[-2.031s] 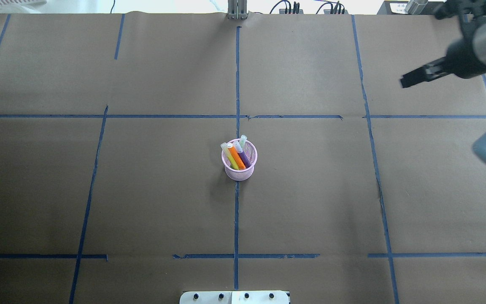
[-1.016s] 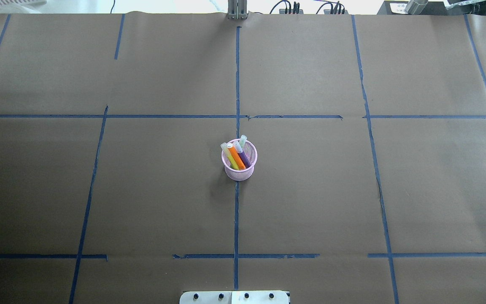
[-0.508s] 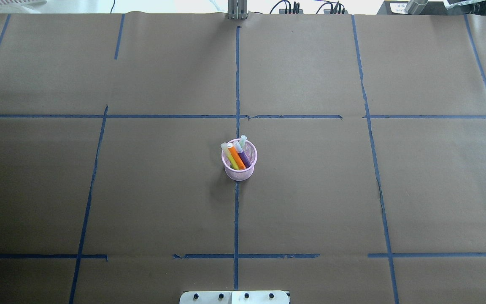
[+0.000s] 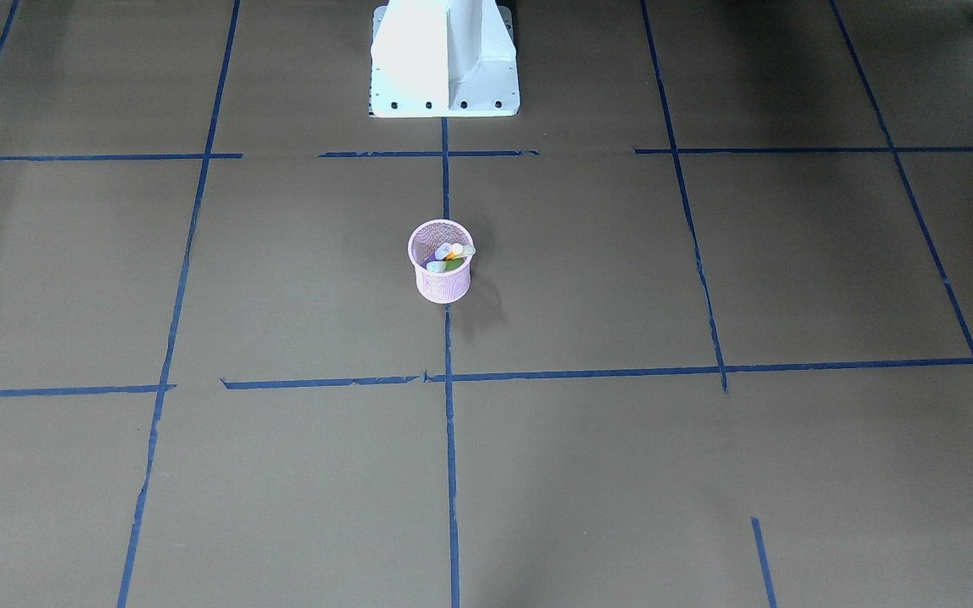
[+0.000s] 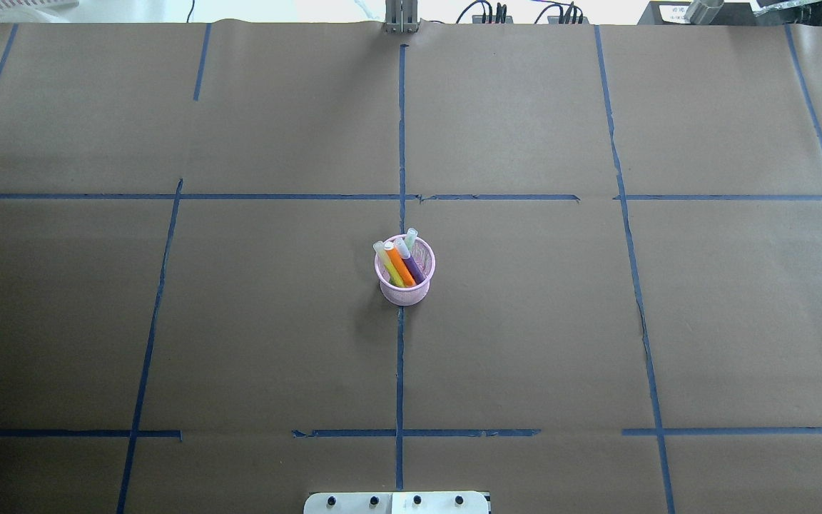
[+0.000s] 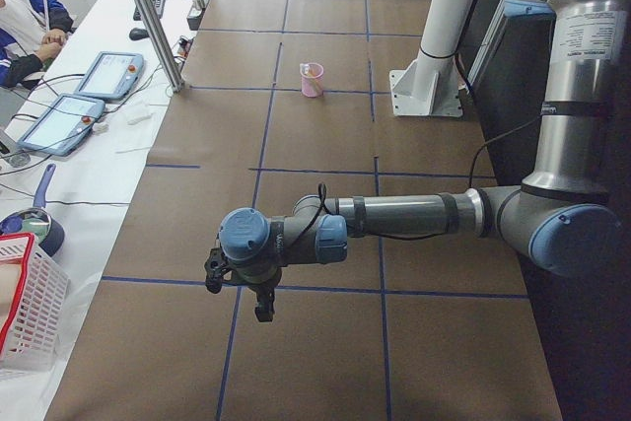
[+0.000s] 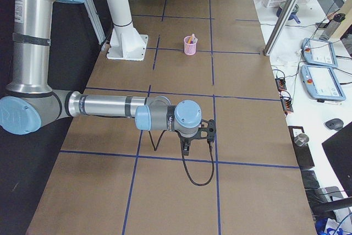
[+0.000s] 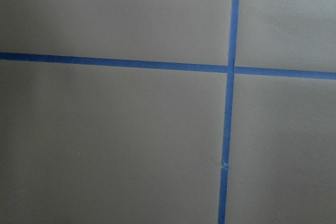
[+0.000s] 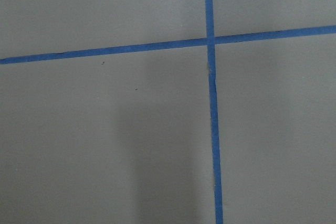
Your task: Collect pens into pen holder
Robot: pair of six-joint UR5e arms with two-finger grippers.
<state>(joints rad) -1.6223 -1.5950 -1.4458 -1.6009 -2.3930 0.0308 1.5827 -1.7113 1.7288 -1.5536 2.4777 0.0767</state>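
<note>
The left gripper (image 6: 261,308) hangs over a crossing of blue tape near the table's (image 5: 525,321) left end, and the right gripper (image 7: 187,146) hangs over another crossing near the right end. Each appears only in a side view, so I cannot tell whether either is spread or pressed together. Nothing seems to be carried, and both wrist views show only brown paper and tape.

The pen holder (image 5: 405,294) stands upright at the middle of the table on the centre tape line, well apart from both grippers. Inside it lean the orange pen (image 5: 402,265), the purple pen (image 5: 413,270) and the yellow pen (image 5: 391,271), with their pale caps up past the rim. A further pale cap shows behind them, and I cannot tell what it belongs to. No pen lies on the paper, so the collecting looks finished.

The pens are probably light, stiff plastic with smooth round barrels that could roll or slip. A pinch across the barrel near its middle would suit, rather than on the cap, which might pull off. The mesh cup seems light and easy to tip, and its wall could dent. The solid rim is the safer hold.
</note>
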